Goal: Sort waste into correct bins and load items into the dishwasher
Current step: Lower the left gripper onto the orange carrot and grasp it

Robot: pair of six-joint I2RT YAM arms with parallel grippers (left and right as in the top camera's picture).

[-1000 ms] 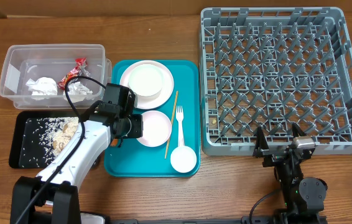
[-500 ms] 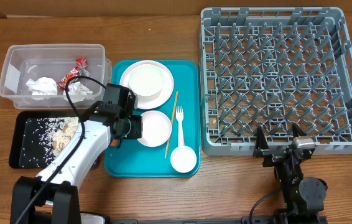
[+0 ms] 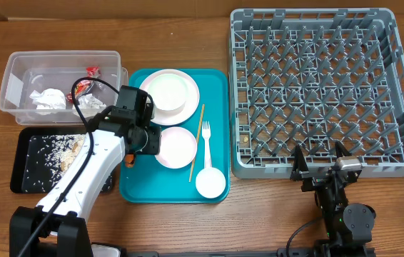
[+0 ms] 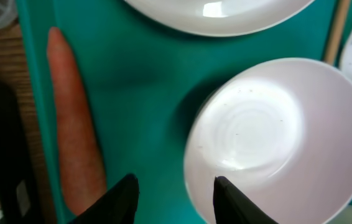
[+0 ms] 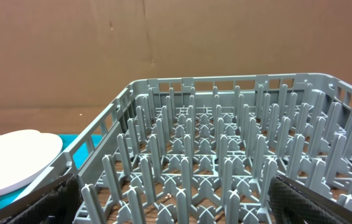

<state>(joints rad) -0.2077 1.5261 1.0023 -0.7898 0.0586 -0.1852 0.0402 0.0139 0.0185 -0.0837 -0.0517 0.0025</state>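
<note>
Ahead of my right pincer (image 3: 320, 158), gaping and empty, the grey dish rack (image 3: 402, 86) fills the view. My left pincer (image 4: 176, 190) hangs unclenched over the teal tray (image 4: 145, 93), astride the near rim of the white bowl (image 4: 275, 137), with the plate (image 4: 226, 6) beyond. To its left lies the carrot piece (image 4: 76, 137) (my arm hides most of it from overhead), its long axis running straight away, narrow end farthest.

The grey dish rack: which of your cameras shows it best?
The overhead view: the whole dish rack shows, all four walls and every row of pegs. The right wrist view sees it from low at one side, pegs overlapping, the near edge cut off. The left wrist view shows none of it.
</note>
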